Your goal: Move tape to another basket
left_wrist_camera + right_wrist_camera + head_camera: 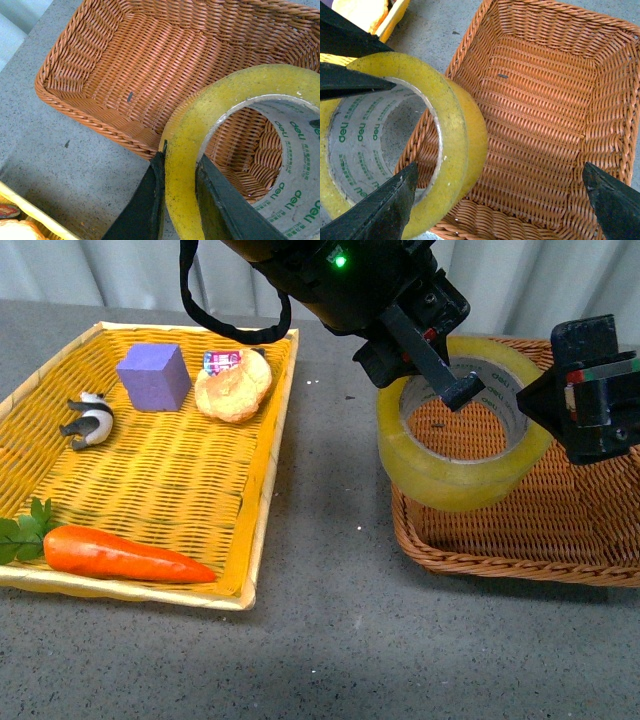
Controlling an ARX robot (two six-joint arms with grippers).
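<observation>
The tape (462,465), a wide yellowish roll with a white printed core, hangs tilted over the left end of the deep brown wicker basket (470,558). My left gripper (422,382) is shut on the roll's wall, with one finger inside the core and one outside. The left wrist view shows both fingers pinching the yellow wall (181,157) of the tape (220,105) above the basket's corner (150,60). My right gripper (590,390) is open and empty over the basket, beside the roll. In the right wrist view its gripper (500,200) spans the basket (545,115), with the tape (455,125) near one finger.
A shallow yellow tray (270,470) on the left holds a carrot (120,553), a purple block (155,375), a pastry (233,385) and a small panda toy (90,420). A strip of grey tabletop (330,540) separates the tray from the brown basket.
</observation>
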